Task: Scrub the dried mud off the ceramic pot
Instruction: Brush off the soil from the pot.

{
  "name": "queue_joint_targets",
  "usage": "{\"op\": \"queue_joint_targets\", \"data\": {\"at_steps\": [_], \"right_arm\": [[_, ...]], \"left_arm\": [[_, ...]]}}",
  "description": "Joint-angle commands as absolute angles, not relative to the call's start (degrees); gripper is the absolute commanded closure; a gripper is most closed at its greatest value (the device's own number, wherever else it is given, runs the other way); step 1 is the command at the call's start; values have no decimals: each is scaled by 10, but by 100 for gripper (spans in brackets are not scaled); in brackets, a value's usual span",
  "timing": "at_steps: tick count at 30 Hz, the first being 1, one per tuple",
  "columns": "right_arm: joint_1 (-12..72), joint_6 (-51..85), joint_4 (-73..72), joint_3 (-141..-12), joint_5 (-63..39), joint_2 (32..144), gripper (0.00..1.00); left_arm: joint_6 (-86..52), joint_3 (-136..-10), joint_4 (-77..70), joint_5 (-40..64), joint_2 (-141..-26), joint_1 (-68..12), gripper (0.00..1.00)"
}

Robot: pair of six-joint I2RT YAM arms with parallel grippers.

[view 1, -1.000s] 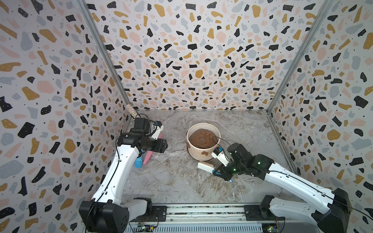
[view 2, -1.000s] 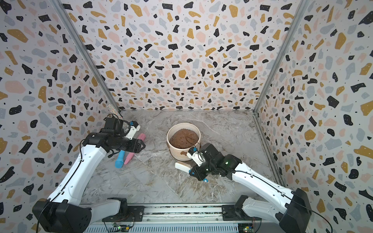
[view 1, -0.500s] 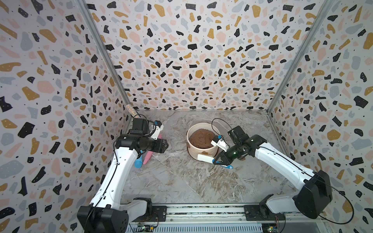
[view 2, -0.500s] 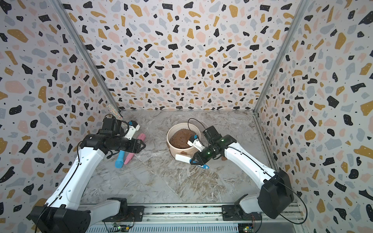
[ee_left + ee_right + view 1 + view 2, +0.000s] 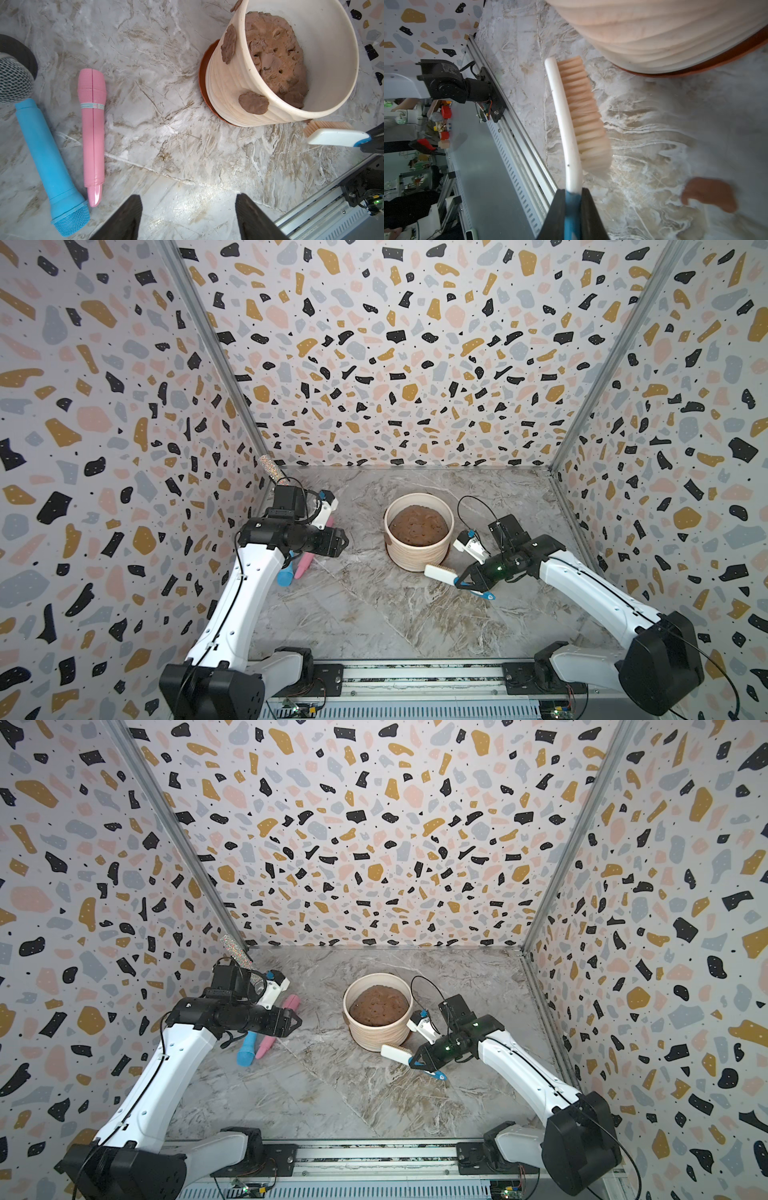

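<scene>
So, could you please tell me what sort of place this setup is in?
Probably a robotics lab test cell: terrazzo-print panels wall in a marble-look tabletop, an aluminium rail runs along its front, and cluttered benches show beyond it in the right wrist view.

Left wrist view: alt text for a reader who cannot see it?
A cream ribbed pot of soil, brown mud patches on its outside, stands on an orange saucer. A white brush is near its base; a pink microphone and a blue microphone lie nearby.
</scene>
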State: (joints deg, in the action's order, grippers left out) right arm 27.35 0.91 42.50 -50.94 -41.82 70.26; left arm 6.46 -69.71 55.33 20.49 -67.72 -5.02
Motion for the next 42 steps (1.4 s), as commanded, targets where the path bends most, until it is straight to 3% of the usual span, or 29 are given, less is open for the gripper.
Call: {"op": "queue_joint_targets", "data": {"at_steps": [1, 5, 12, 18, 23, 28, 42], "right_arm": [[286, 39, 442, -490, -500, 663, 100], [302, 82, 432, -476, -531, 607, 100], [311, 126, 397, -551, -437, 604, 100], [425, 212, 349, -676, -302, 711, 100], [498, 395, 343, -766, -140, 780, 100], [550, 505, 295, -796, -74, 818, 100], [569, 621, 320, -888, 36, 943, 100]], "left_arm": [[69, -692, 546, 227, -672, -54, 27], [81, -695, 549, 246, -676, -66, 28], [119, -769, 579, 202, -714, -122, 27], [57, -802, 572, 92, -741, -117, 26], [9, -792, 558, 70, -751, -48, 10], [-1, -792, 559, 32, -756, -8, 7], [8, -748, 539, 28, -721, 16, 6]]}}
